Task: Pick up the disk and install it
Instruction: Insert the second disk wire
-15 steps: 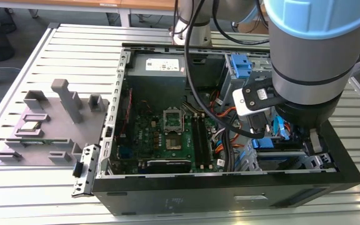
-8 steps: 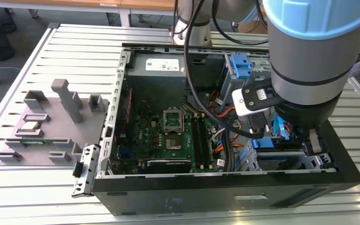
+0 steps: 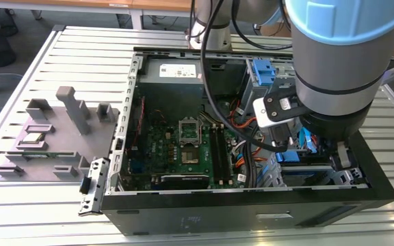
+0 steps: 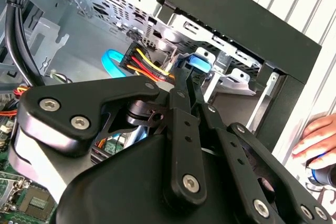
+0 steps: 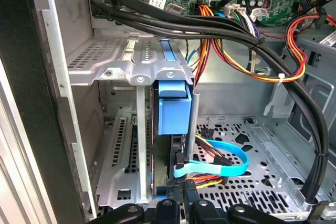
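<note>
- Exterior view: my end effector (image 3: 311,149) is down inside the open computer case (image 3: 252,205), at the lower right of the frame, over the corner where the metal drive cage (image 5: 131,66) sits. The case lies on the slatted desk (image 3: 80,51).
- In the first wrist view, the disk (image 5: 172,109) stands on edge in the cage slot. Its blue rail faces the camera and its dark body runs back toward my fingertips.
- In the second wrist view, my fingers (image 4: 177,85) are drawn together on a thin blue-tipped edge, so I judge that I am clenched on the disk rather than released.
- I take the step in hand to be the install, not the pick-up. The disk is already between the cage walls, but I cannot tell whether it is fully seated.
- Finishing calls for a straight push along the rails with no tilt.
- A light-blue flat cable (image 5: 223,163) and a bundle of coloured wires (image 5: 210,182) lie just beside the slot. They must not get trapped under the disk.
</note>
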Motion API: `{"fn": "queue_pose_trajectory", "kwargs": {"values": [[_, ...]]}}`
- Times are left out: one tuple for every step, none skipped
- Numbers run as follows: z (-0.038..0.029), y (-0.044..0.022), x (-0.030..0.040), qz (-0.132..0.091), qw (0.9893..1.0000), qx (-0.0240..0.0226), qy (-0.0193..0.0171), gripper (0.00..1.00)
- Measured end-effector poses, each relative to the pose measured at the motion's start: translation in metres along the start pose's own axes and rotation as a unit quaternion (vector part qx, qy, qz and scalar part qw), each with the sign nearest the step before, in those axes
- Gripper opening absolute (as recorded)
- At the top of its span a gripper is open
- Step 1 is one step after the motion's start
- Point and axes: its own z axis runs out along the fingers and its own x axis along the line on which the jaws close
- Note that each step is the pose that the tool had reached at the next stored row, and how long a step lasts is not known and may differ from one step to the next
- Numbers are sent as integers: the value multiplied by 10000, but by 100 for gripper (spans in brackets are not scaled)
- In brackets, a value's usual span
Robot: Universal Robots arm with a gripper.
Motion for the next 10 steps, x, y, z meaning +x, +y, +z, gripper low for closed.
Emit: {"fn": "queue_pose_trajectory", "kwargs": {"values": [[2,1,0,2,10000,0,1,16],[4,2,0,3,10000,0,2,16],[5,3,1,4,10000,0,3,16],[7,4,1,6,10000,1,4,16],[7,4,1,7,10000,1,3,16],[7,4,1,7,10000,1,4,16],[7,4,1,7,10000,1,4,16],[8,5,1,6,10000,1,5,16],[10,5,0,4,10000,1,9,16],[11,6,1,1,10000,1,15,16]]}}
